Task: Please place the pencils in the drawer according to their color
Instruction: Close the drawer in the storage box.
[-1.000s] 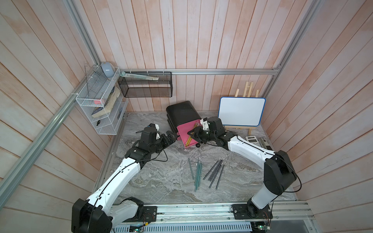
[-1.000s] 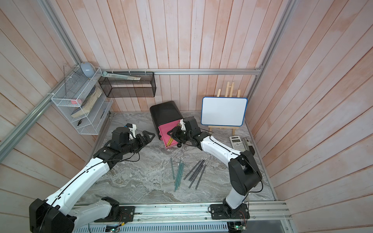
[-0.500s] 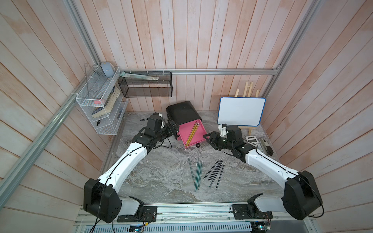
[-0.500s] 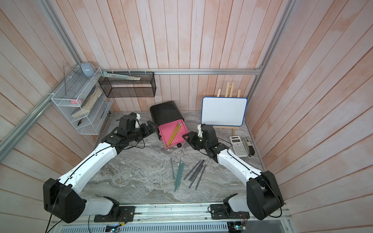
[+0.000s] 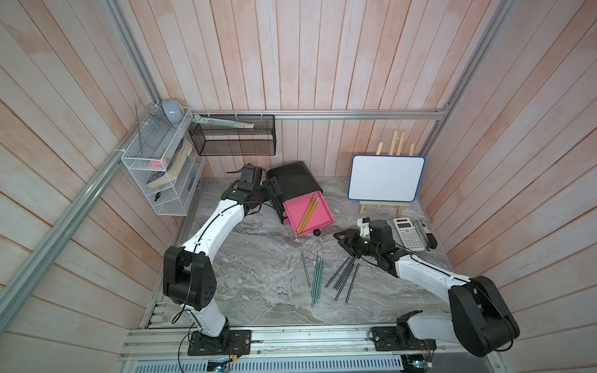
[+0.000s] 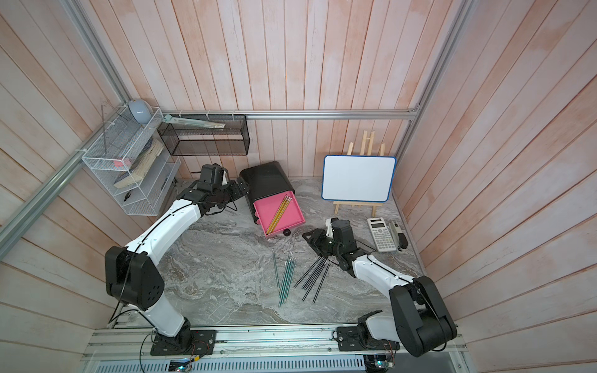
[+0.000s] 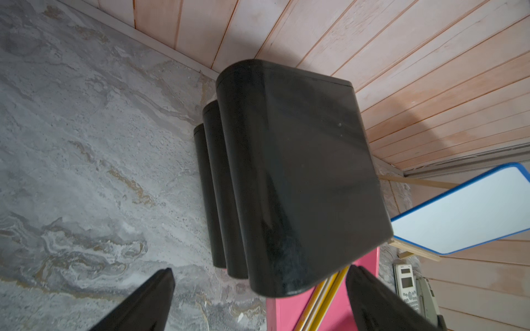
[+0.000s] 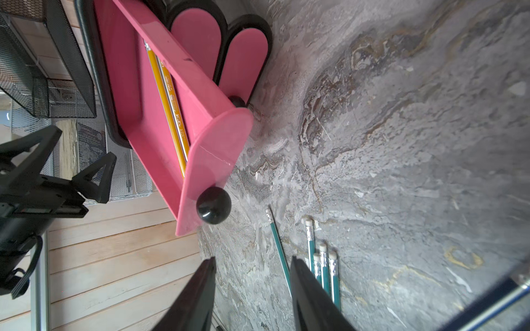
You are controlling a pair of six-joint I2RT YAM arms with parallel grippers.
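Since a second ago our right hand point(image 5: 345, 243) has backed off the open drawer point(image 5: 315, 214) and now hangs over the upper ends of the black pencils point(image 5: 344, 277). Our left hand point(image 5: 270, 190) has swung in close beside the cabinet point(image 5: 295, 179).

Both hands are spread and hold nothing. In the left wrist view the cabinet's rounded corner shows between the left fingers point(image 7: 149, 301).

The yellow pencils point(image 5: 308, 214) lie slantwise in the top drawer. The teal pencils point(image 5: 317, 277) and the black ones are still on the bench point(image 5: 258, 258).

We judge the next pick is the right arm's, since it is much the nearer. The black fan starts right under its hand and runs away toward the front rail. The teal bunch lies just to the left, pointing roughly front to back, erasers toward the drawer.

The pencils are thin, with metal ferrules and white erasers point(image 8: 322, 269), so a pinch across the shaft looks needed. The drawers are smooth pink plastic, each with a round black knob point(image 8: 213, 205), in a glossy black shell. The bench is grey and veined like marble.
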